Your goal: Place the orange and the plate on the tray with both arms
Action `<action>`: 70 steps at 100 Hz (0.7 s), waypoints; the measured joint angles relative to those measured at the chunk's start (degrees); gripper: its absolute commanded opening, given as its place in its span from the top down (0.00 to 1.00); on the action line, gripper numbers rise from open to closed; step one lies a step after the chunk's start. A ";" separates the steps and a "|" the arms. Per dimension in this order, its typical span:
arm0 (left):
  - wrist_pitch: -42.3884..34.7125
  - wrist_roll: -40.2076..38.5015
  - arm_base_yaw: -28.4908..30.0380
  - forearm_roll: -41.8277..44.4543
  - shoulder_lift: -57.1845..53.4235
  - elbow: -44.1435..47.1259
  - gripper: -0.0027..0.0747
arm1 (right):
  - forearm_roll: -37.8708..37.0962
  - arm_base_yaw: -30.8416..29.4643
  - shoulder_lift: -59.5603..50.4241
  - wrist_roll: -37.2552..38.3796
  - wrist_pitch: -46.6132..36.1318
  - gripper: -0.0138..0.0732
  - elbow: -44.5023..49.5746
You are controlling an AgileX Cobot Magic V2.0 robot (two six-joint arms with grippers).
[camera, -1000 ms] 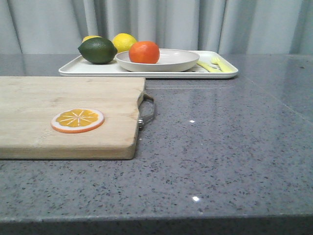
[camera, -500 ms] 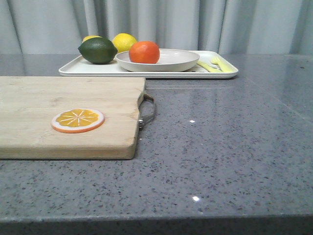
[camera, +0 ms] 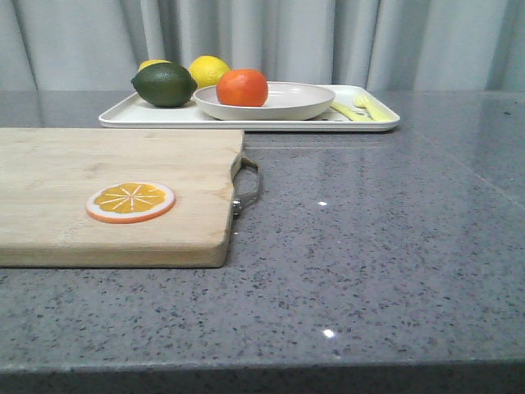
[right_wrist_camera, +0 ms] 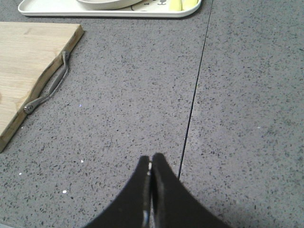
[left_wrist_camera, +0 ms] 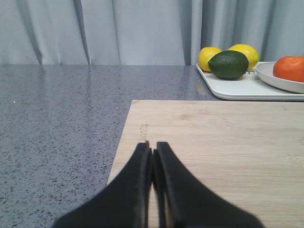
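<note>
Where curtains (camera: pixel 271 41) hang behind, grey speckled counter (camera: pixel 369 246) holds the tray (camera: pixel 123 116).

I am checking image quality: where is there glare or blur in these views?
Front view: small bright glints on the grey countertop, everything else sharp. Left wrist view: the shut left hand is soft and dark. Right wrist view: the right hand is blurred too.

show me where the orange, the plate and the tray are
orange (camera: pixel 242 87), front view, middle of its skin
plate (camera: pixel 305 103), front view, right outer wall
tray (camera: pixel 143 116), front view, bare left floor
</note>
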 measured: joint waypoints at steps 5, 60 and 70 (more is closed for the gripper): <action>0.00 0.00 0.00 0.00 0.00 0.00 0.99 | -0.22 0.00 0.00 0.00 -0.65 0.92 0.09; 0.00 0.00 0.00 0.13 0.00 0.00 0.99 | -10.06 -5.81 -10.69 0.00 -29.06 0.92 15.84; 0.00 0.00 0.00 0.13 0.00 0.00 0.99 | -12.04 -8.22 -13.29 0.00 -31.48 0.92 19.51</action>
